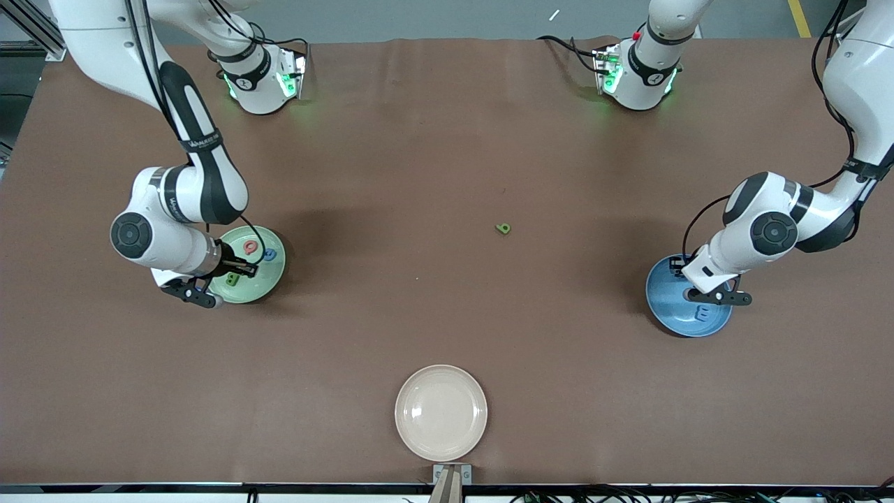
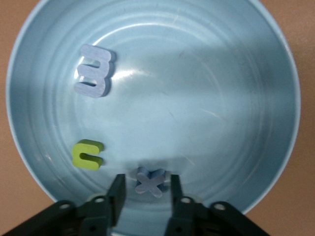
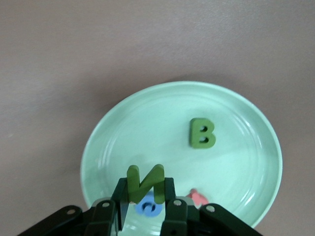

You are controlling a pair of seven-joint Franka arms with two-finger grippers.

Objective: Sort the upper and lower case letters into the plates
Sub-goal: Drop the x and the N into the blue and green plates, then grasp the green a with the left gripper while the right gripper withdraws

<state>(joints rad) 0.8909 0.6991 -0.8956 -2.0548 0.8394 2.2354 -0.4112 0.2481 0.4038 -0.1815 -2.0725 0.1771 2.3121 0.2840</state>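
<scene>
The blue plate (image 1: pixel 663 293) (image 2: pixel 206 98) lies toward the left arm's end of the table. In it are a pale lilac letter (image 2: pixel 93 71), a lime green c (image 2: pixel 88 154) and a lilac x (image 2: pixel 150 181). My left gripper (image 1: pixel 704 300) (image 2: pixel 146 182) hangs low over this plate, open, with the x lying loose between its fingers. The mint green plate (image 1: pixel 271 279) (image 3: pixel 147 123) lies toward the right arm's end and holds a green B (image 3: pixel 202 132), a blue letter (image 3: pixel 147 206) and a red letter (image 3: pixel 199 196). My right gripper (image 1: pixel 243 268) (image 3: pixel 145 189) is over it, shut on a green N (image 3: pixel 145 183).
A small green letter (image 1: pixel 503 228) lies alone on the brown table near the middle. A cream-beige plate (image 1: pixel 441 412) sits by the table edge nearest the front camera. Both arm bases stand along the edge farthest from that camera.
</scene>
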